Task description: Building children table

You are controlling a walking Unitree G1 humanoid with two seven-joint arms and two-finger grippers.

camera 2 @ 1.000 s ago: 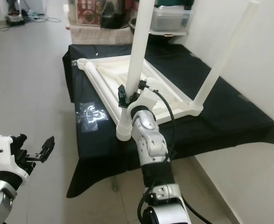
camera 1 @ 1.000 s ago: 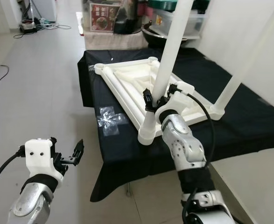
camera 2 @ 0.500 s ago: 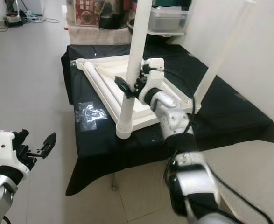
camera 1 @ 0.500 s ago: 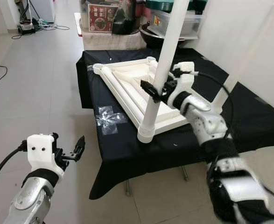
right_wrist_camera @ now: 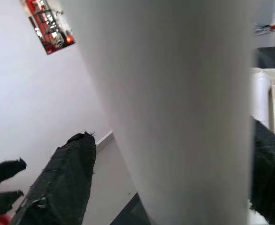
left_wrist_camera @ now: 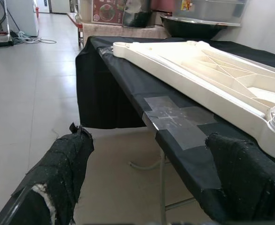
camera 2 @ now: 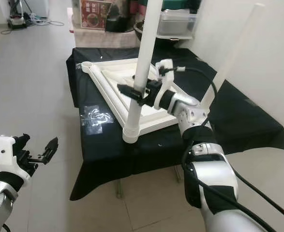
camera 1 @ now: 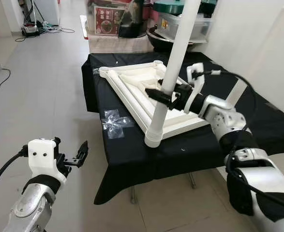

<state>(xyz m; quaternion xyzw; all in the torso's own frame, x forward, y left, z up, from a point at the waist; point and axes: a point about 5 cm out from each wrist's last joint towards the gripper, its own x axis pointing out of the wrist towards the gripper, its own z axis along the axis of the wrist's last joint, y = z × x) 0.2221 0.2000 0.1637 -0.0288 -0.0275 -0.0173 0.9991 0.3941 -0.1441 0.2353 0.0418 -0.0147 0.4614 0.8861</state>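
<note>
Nearest the onlooker, the robot's left claw (camera 1: 79, 155) hangs low over the tiled floor (camera 1: 45, 96), short of the worktop (camera 1: 132, 145), its two black fingers (left_wrist_camera: 64, 164) spread apart and empty. A patch of clear tape (camera 1: 113, 123) lies on the black cloth near the worktop's left edge.

Just beyond, the upside-down white children's tabletop (camera 1: 132, 89) lies flat on the black-draped worktop, its ribbed underside facing up. At its nearest corner a white table leg (camera 1: 168, 82) stands upright in its socket, the collar (camera 1: 153, 140) at its foot sitting on the corner. The right claw (camera 1: 168, 96) reaches across from the right and straddles this leg partway up, a black finger on each side; in the right wrist view the leg sits between the fingers (right_wrist_camera: 62, 183), though whether they press on it or merely flank it cannot be told.

Further right, a second leg (camera 2: 229, 63) rises from another corner of the tabletop, pale against the wall. At the far corner an empty round socket (camera 1: 103, 72) shows, and by the look of it two legs are up, with at least that one left to fit. Behind the worktop stand storage boxes (camera 1: 190, 21) and a dark bowl (camera 1: 161, 36).
</note>
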